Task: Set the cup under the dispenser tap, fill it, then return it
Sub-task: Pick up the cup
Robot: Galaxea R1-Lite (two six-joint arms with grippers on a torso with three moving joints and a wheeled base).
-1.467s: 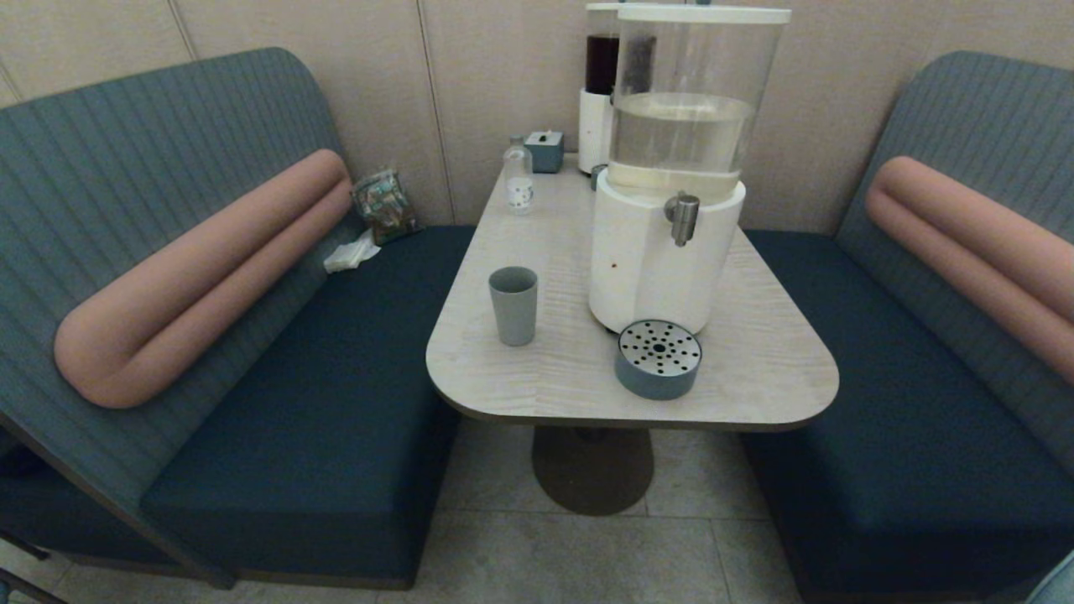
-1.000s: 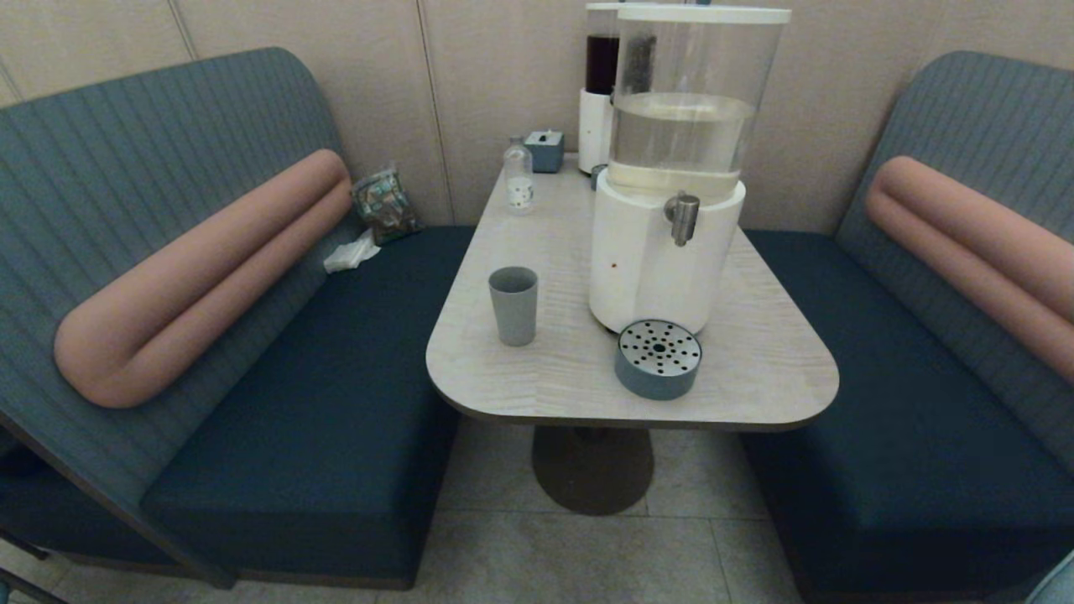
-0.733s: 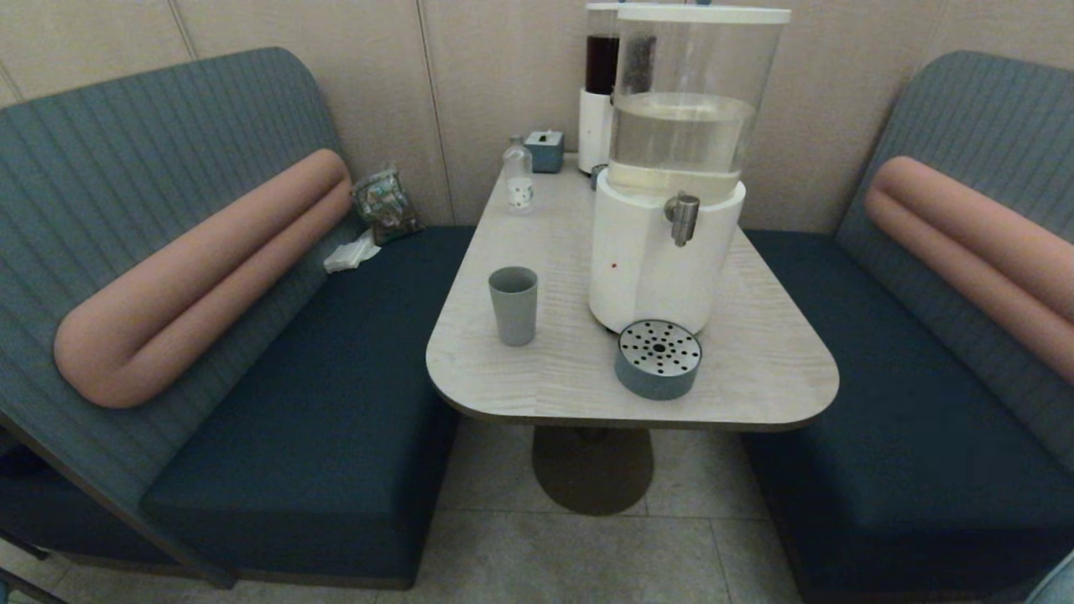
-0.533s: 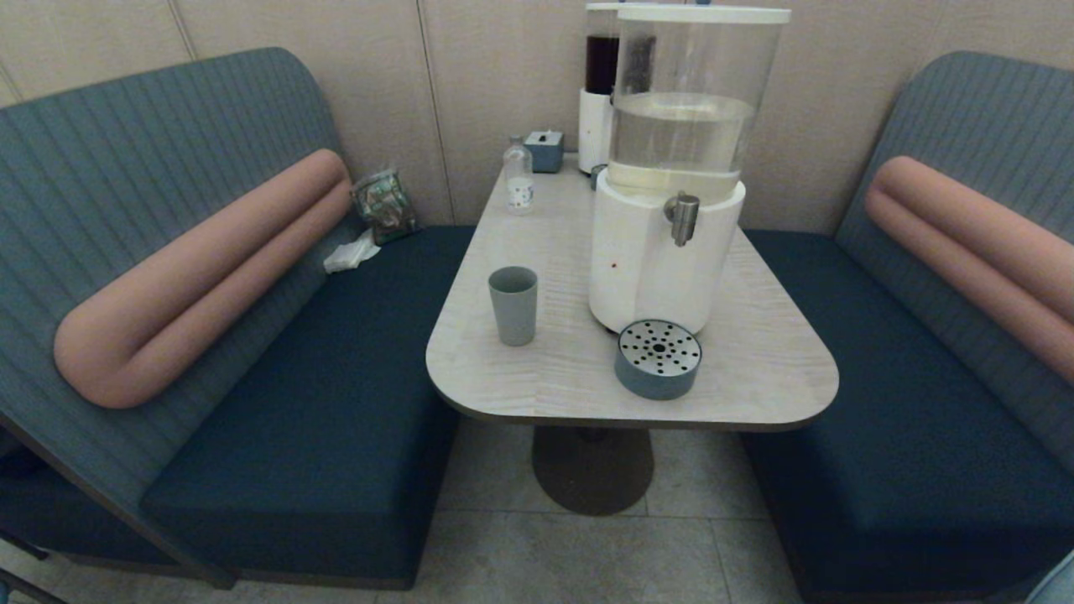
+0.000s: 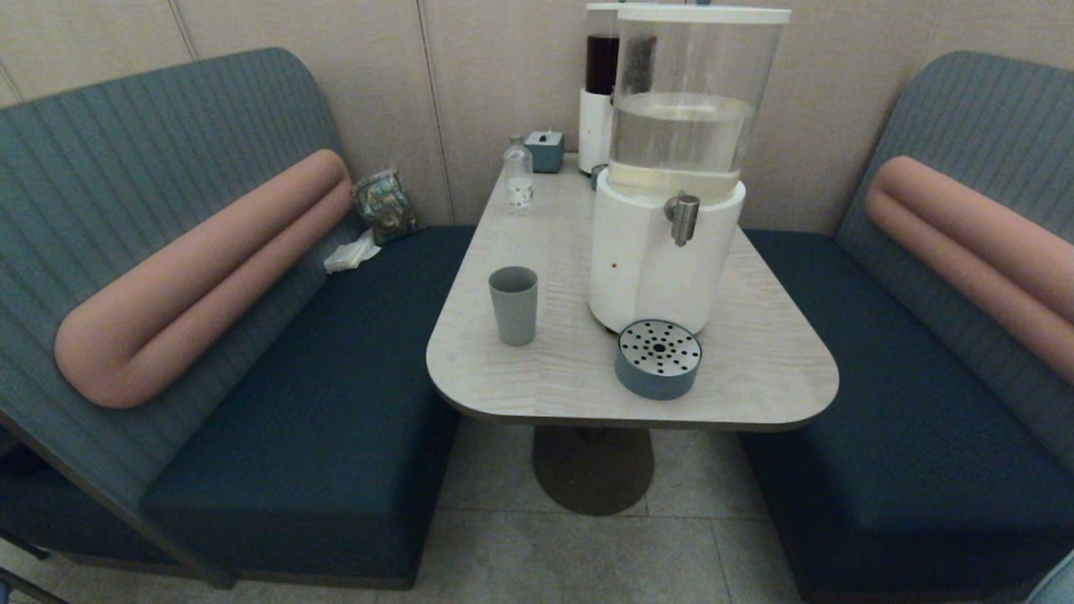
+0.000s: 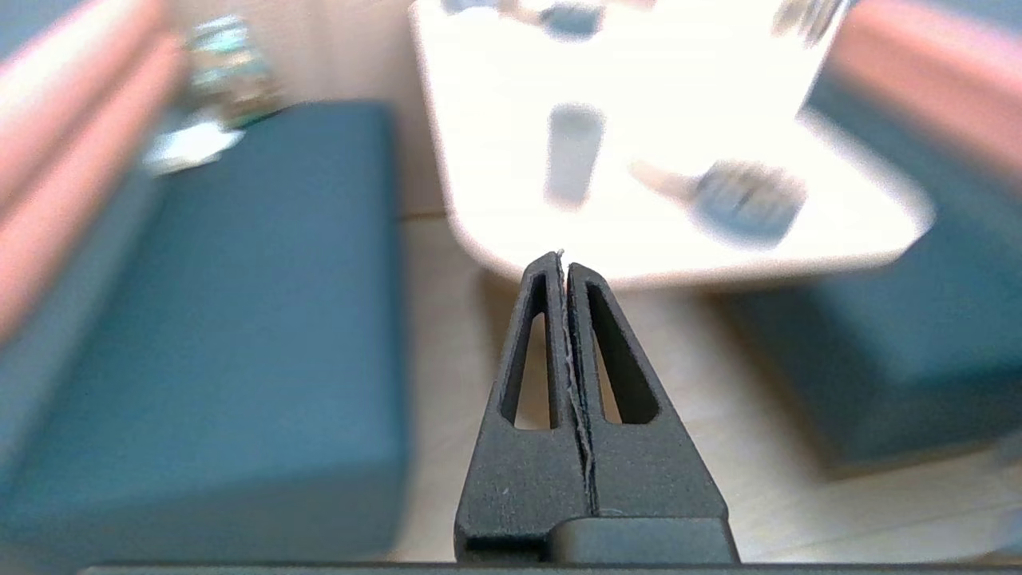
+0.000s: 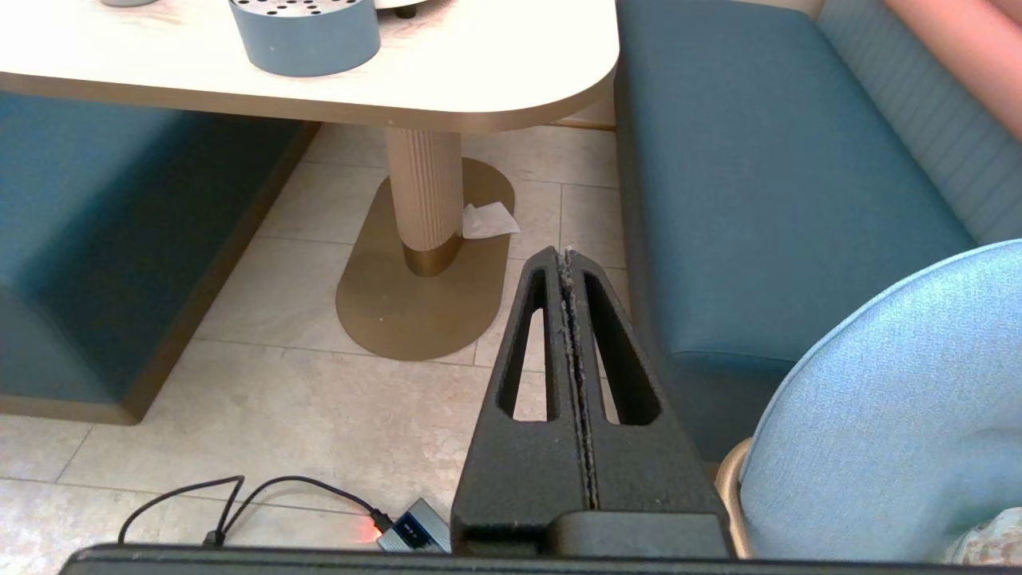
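The grey-blue cup (image 5: 513, 304) stands upright on the pale table (image 5: 755, 369), left of the big dispenser (image 5: 671, 176) with its clear tank and white base. The steel dispenser tap (image 5: 684, 216) juts from the base above a round grey-blue drip tray (image 5: 659, 358). Neither arm shows in the head view. In the left wrist view my left gripper (image 6: 564, 257) is shut and empty, below and short of the table's front edge, with the cup (image 6: 574, 154) blurred beyond it. My right gripper (image 7: 566, 254) hangs shut and empty over the floor.
A slimmer dispenser with dark liquid (image 5: 601, 92), a small clear bottle (image 5: 518, 178) and a small box (image 5: 545, 151) stand at the table's far end. Blue benches (image 5: 336, 394) flank the table. A cable and adapter (image 7: 403, 529) lie on the floor, and a light blue chair (image 7: 902, 415) stands near my right gripper.
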